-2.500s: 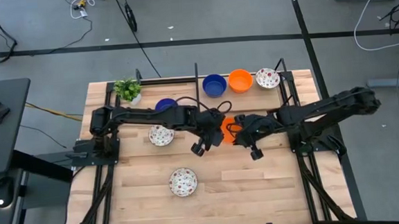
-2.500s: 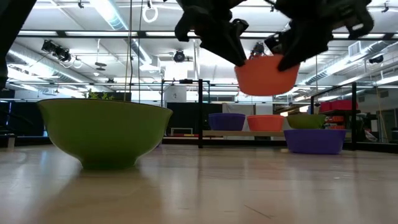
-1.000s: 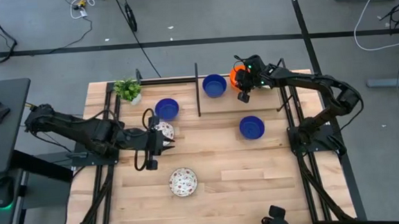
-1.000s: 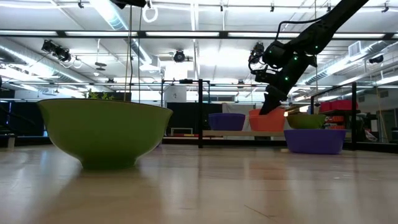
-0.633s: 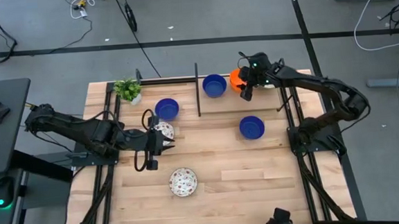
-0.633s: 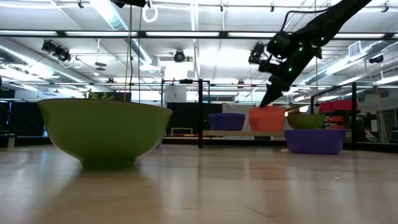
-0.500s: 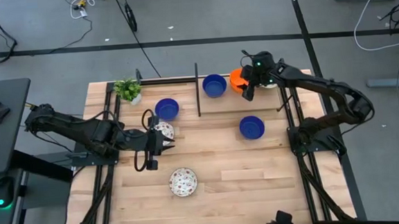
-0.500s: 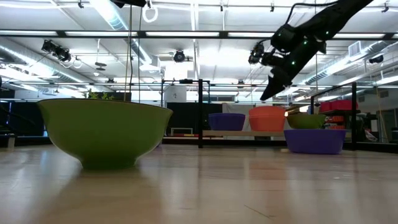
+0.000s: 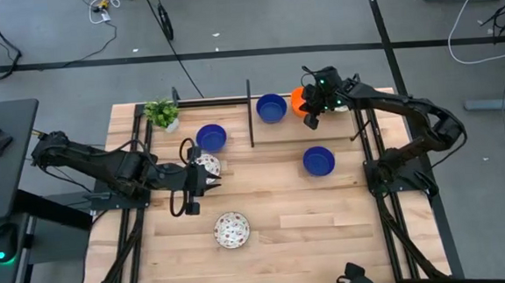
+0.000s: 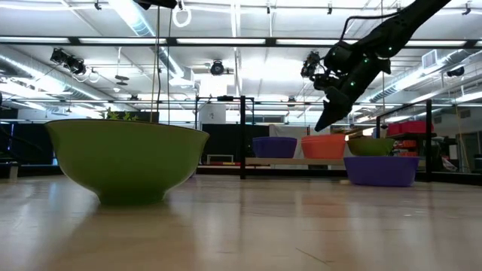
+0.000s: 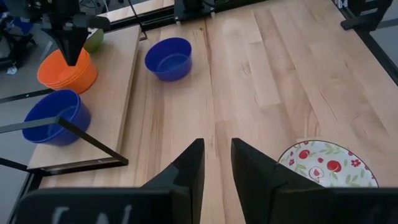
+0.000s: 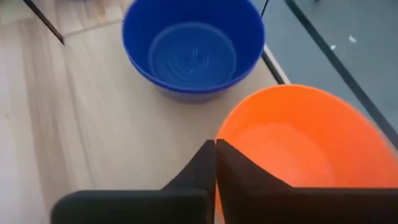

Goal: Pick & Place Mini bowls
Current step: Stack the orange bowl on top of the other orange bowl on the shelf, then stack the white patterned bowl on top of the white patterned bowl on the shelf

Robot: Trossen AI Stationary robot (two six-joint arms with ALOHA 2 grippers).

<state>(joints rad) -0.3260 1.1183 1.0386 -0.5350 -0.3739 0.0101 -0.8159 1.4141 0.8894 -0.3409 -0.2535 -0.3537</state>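
An orange mini bowl (image 9: 299, 98) (image 12: 298, 149) stands in another orange one in the far row, next to a blue mini bowl (image 9: 271, 108) (image 12: 194, 50). My right gripper (image 9: 310, 113) (image 12: 216, 152) is shut and points down just over the orange bowl's (image 10: 324, 147) near rim; whether it touches, I cannot tell. Two more blue bowls (image 9: 211, 137) (image 9: 319, 161) sit on the table. My left gripper (image 9: 187, 177) (image 11: 216, 155) is open by a narrow gap, high over the table beside a red-patterned white bowl (image 9: 205, 165) (image 11: 326, 165). Another patterned bowl (image 9: 232, 230) sits nearer.
A small potted plant (image 9: 161, 112) stands at the far left corner. A black upright post (image 9: 250, 115) and frame rails border the far row. A further bowl (image 9: 341, 99) lies mostly under the right arm. Bare wood lies at the table's near right.
My right gripper has moved across from the table's centre to over the orange bowl's rim, ending a little lower. The orange bowl has gone from over the table's centre into another orange one in the far row.
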